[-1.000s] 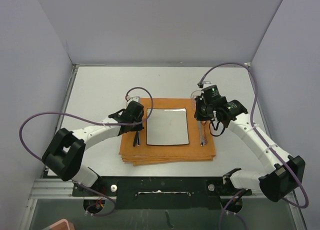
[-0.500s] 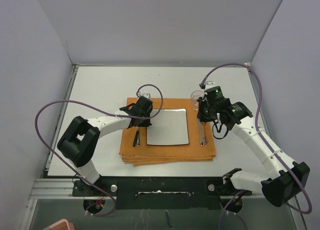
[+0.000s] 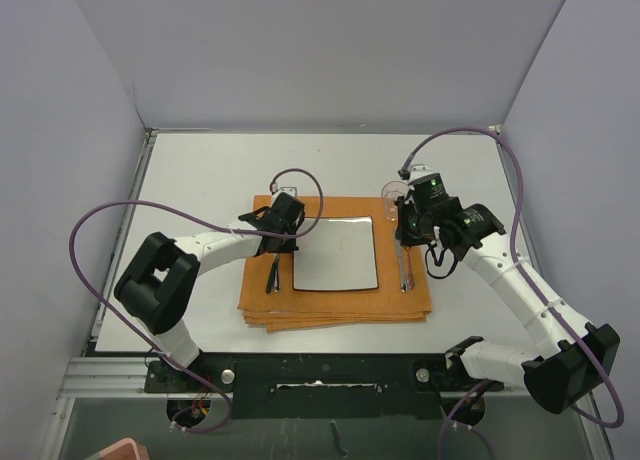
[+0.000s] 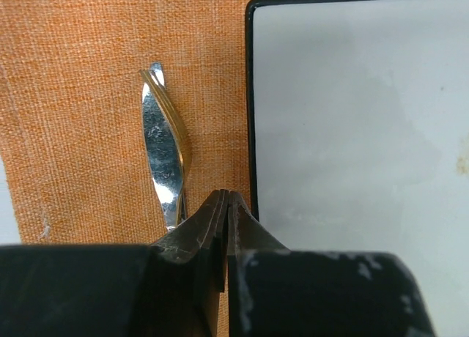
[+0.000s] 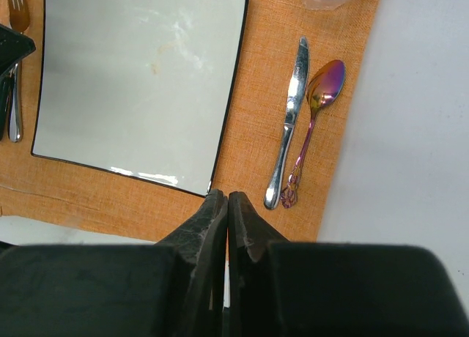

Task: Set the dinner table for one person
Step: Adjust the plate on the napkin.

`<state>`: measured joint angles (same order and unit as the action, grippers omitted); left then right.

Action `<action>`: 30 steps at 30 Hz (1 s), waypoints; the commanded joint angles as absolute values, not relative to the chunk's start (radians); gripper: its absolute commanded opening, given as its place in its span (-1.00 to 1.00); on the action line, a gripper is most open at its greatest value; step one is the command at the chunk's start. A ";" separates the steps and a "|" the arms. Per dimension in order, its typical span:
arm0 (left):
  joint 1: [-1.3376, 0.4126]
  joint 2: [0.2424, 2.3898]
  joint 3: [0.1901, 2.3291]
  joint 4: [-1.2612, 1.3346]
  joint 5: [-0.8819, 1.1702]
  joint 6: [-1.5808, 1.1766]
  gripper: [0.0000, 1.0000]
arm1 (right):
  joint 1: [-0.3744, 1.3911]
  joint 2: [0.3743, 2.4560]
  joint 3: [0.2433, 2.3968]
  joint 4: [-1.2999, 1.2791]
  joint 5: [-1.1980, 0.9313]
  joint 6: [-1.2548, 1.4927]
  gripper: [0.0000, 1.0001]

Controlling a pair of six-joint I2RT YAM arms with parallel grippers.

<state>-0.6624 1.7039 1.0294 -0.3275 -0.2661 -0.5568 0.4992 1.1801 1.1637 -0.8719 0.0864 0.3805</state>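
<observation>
Overhead, the dinner table (image 3: pixel 200 170) is a matte white slab filling the floor of a booth with plain grey walls (image 3: pixel 320 50) on three sides. Its longer axis runs left to right, edges square to those walls. At its middle an orange cloth (image 3: pixel 335 305) carries a square plate (image 3: pixel 335 255), with a knife (image 5: pixel 289 124) and spoon (image 5: pixel 315 110) to the right; the left gripper (image 4: pixel 227 198) and right gripper (image 5: pixel 226 198) sit above the cloth, fingers pressed together, holding nothing
</observation>
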 commanded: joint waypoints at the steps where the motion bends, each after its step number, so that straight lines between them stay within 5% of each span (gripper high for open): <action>1: -0.655 1.682 1.078 -0.327 -0.299 -0.541 -1.00 | 0.504 1.165 1.191 -0.860 0.092 0.379 -1.00; 30: -0.666 1.805 1.134 -0.326 -0.319 -0.542 -1.00 | 0.496 1.156 1.235 -0.904 0.098 0.361 -1.00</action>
<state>-0.6682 1.7844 1.0950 -0.3477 -0.3000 -0.5529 0.4988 1.1801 1.2053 -0.9176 0.0864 0.3729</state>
